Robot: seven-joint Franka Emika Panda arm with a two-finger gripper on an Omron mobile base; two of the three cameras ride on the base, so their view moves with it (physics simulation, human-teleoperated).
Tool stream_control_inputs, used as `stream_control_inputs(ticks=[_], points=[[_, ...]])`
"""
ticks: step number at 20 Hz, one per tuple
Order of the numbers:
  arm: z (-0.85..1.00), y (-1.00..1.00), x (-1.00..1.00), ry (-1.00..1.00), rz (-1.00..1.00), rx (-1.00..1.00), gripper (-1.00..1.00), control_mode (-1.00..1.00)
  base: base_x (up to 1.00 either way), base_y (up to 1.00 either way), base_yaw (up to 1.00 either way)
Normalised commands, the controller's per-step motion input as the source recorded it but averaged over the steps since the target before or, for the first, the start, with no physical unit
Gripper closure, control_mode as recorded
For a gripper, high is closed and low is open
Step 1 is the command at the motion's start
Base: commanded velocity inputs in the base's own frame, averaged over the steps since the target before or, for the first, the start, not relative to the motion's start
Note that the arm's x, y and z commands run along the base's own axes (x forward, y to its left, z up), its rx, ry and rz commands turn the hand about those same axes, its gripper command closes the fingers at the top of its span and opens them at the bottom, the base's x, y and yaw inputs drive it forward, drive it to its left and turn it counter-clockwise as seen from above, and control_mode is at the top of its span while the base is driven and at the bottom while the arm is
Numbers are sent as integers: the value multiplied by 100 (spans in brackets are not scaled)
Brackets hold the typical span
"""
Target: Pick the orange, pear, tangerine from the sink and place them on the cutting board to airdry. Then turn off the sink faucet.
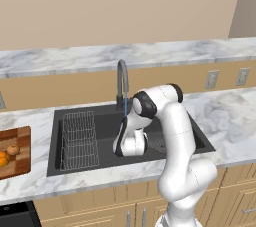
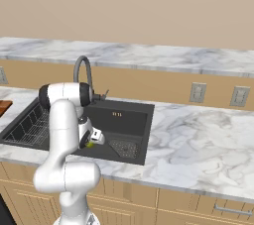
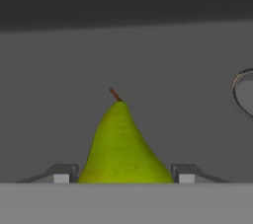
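A yellow-green pear [image 3: 121,144] with a short brown stem lies on the dark floor of the sink [image 1: 105,121]. My gripper [image 3: 123,173] is low in the basin, with one fingertip pressed against each side of the pear's wide base. From the right base view, the pear [image 2: 90,144] shows as a small green spot at the hand. The orange and the tangerine rest on the wooden cutting board [image 1: 20,163] as two orange fruits [image 1: 13,149], [image 1: 3,159]; I cannot tell which is which. The sink faucet [image 1: 121,78] arches over the basin, with a thin blue stream under its spout.
A wire rack [image 1: 78,138] fills the left part of the basin. The drain grate [image 2: 124,147] lies right of the hand. Marble counter [image 2: 198,135] surrounds the sink, and wall outlets [image 2: 197,92] sit on the backsplash.
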Motion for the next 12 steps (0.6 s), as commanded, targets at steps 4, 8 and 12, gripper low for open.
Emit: stream_control_inputs(ticks=[4,8,12], points=[[18,0,0,0,-3,2,100,-100,0,0,0],[37,-8,-4,0,-1,1,100,-100,0,0,0],[29,-32,-15,-1,0,0,100,-100,0,0,0]])
